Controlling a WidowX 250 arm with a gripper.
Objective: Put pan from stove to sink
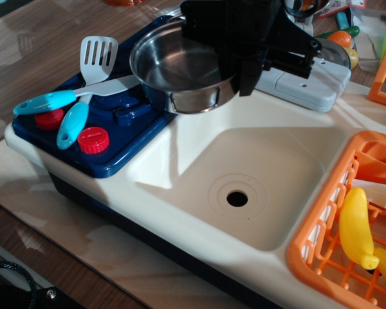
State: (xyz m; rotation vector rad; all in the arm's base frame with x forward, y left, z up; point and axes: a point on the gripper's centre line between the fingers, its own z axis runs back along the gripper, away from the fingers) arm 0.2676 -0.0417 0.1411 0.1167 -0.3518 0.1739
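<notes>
The pan (pixel 180 71), a shiny steel round pot with low straight sides, hangs in the air over the right edge of the dark blue stove (pixel 125 125) and the left rim of the sink. My black gripper (pixel 235 67) is shut on the pan's right rim and holds it up. The sink (pixel 193 154) is a cream-white square basin with a round dark drain hole (pixel 237 198); nothing lies in it. The gripper's body hides most of the grey faucet block (pixel 309 82) behind it.
A slotted spatula and a knife with light blue handles (pixel 74 109) lie on the stove's left side, near two red knobs (pixel 92 139). An orange dish rack (pixel 321 238) with a yellow toy banana (pixel 355 226) stands right of the sink.
</notes>
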